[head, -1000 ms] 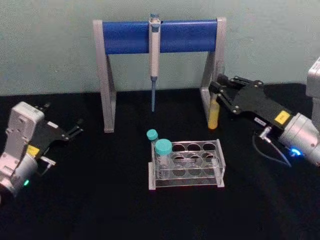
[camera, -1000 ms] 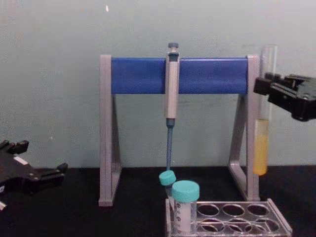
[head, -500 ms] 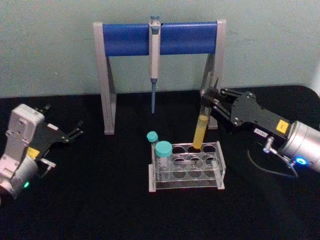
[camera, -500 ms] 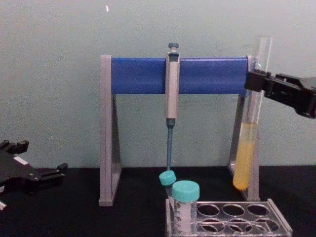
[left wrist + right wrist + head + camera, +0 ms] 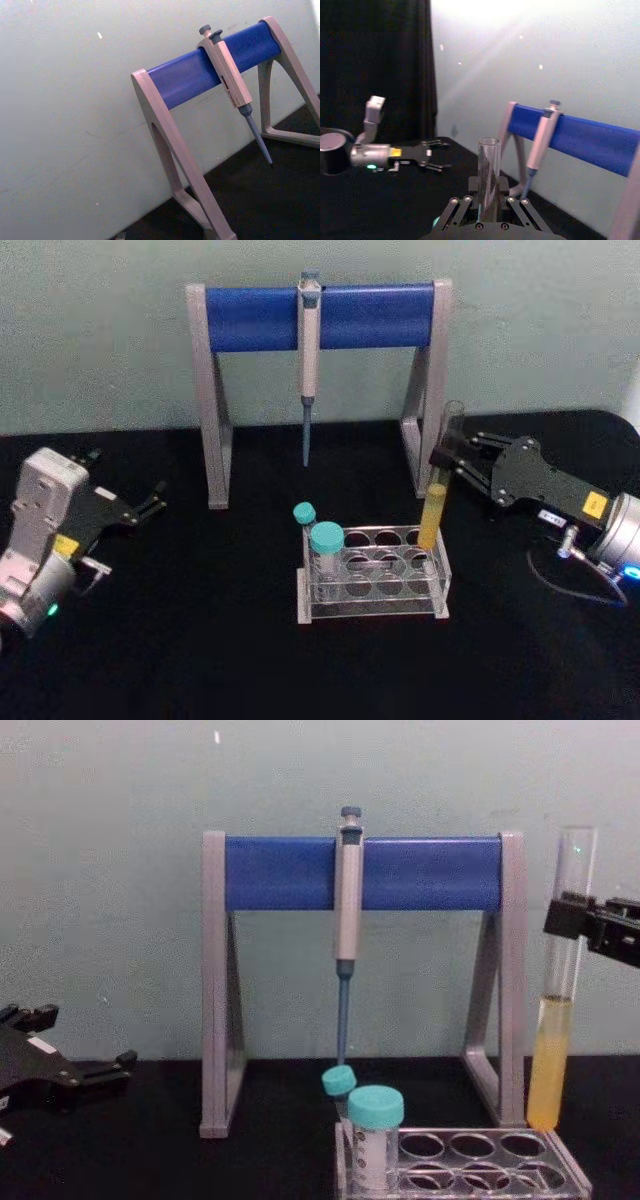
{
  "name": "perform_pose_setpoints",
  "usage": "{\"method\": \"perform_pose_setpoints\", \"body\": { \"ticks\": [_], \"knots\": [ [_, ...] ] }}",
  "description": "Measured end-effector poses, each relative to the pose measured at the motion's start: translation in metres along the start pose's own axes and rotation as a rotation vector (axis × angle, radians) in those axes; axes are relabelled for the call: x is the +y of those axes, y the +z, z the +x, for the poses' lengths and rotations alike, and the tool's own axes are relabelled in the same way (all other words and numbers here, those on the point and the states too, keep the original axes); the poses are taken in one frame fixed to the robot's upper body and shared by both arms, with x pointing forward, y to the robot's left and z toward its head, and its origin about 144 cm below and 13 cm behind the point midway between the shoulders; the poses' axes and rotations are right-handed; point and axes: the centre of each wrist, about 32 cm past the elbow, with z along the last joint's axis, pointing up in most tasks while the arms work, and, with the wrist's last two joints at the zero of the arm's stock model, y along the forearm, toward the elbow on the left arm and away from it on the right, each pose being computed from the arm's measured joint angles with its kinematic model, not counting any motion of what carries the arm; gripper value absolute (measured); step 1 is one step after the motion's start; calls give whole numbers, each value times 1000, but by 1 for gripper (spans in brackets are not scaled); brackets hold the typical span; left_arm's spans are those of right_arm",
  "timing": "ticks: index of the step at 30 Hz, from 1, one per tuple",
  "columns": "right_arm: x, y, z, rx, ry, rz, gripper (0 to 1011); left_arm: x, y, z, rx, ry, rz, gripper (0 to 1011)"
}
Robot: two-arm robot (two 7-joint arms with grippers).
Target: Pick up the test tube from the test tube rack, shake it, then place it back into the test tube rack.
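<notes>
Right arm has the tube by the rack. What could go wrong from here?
The test tube hangs with its bottom by the right end of the test tube rack, not clearly over a hole; lowering may hit the top plate.
It has no cap; a jolt could spill the yellow liquid.
The right gripper pinches it high up, so it might swing.
Left gripper sits parked at left.

Soft, even light; bright glare washes the wall (image 5: 485,20); black table (image 5: 200,640) reads dark.
</notes>
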Motion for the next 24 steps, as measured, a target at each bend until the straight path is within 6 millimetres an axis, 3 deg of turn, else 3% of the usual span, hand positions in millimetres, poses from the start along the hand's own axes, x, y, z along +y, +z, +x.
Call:
{"method": "perform_pose_setpoints", "body": {
  "ticks": [24],
  "knots": [
    [22,-8,-4,-25,-56,24,228,0,0,0,0,0,0,1002]
  ]
}}
